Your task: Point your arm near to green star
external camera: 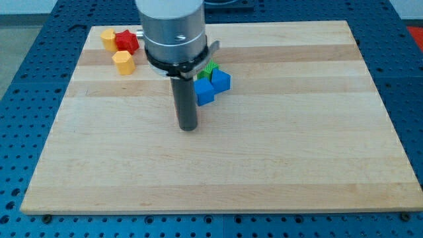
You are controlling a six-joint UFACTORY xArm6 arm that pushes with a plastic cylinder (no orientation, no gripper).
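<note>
A green block (210, 69), most likely the green star, shows only partly behind the arm's body near the view's top centre. Two blue blocks touch it: one blue triangular block at its right and one blue block (204, 92) below it. My tip (188, 127) rests on the board below and a little left of these blocks, a short gap from the lower blue block. The rod and the arm's grey housing (173, 30) hide the green block's left part.
At the view's top left stand a yellow block (108, 38), a red star-like block (127, 42) and a yellow hexagon-like block (123, 62), close together. The wooden board (297, 152) lies on a blue perforated table (20, 132).
</note>
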